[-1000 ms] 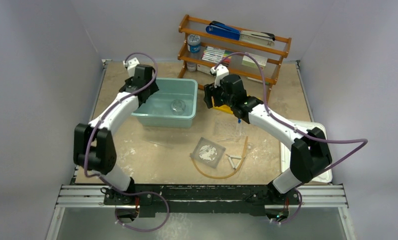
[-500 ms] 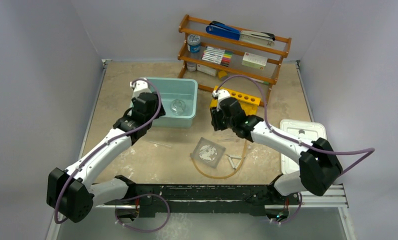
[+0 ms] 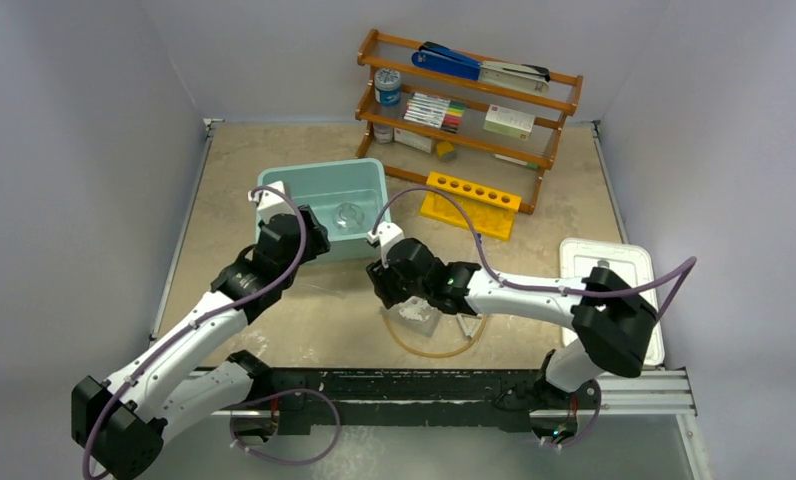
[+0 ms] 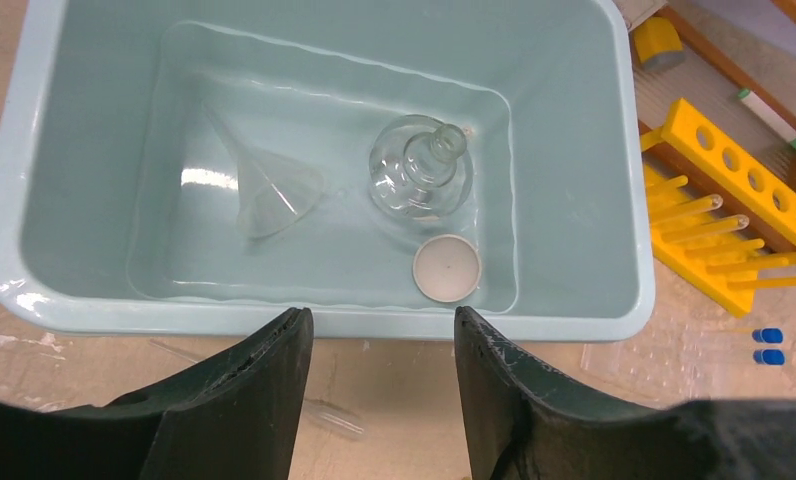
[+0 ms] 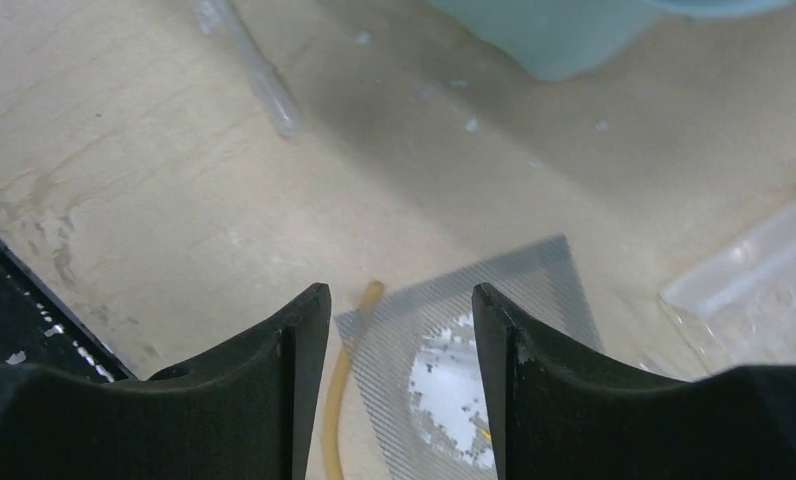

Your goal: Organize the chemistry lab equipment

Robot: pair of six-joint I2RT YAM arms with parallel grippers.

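Note:
A round glass flask (image 4: 421,178), a clear funnel (image 4: 269,185) and a small white round dish (image 4: 446,267) lie inside the teal bin (image 3: 319,187). My left gripper (image 4: 379,315) hangs open and empty just over the bin's near rim (image 4: 324,322); in the top view the left gripper (image 3: 296,243) is at the bin's near-left corner. My right gripper (image 5: 399,290) is open and empty above the square dish (image 5: 474,340), grey-lined with a white patch, and the amber tube (image 5: 344,380). From above, the right gripper (image 3: 386,280) covers part of the dish (image 3: 417,312). The yellow rack (image 3: 471,203) stands behind.
A clear test tube (image 5: 259,70) lies on the table left of the dish, and the same tube (image 4: 324,415) shows near the left fingers. A clear plastic bag (image 5: 754,290) is at the right. The white lid (image 3: 614,290) lies far right, and the wooden shelf (image 3: 469,90) stands at the back.
Both arms have drawn back toward the near edge. The left gripper moved from the bin's far-left side to its near rim. The right gripper left the yellow rack and came over the square dish.

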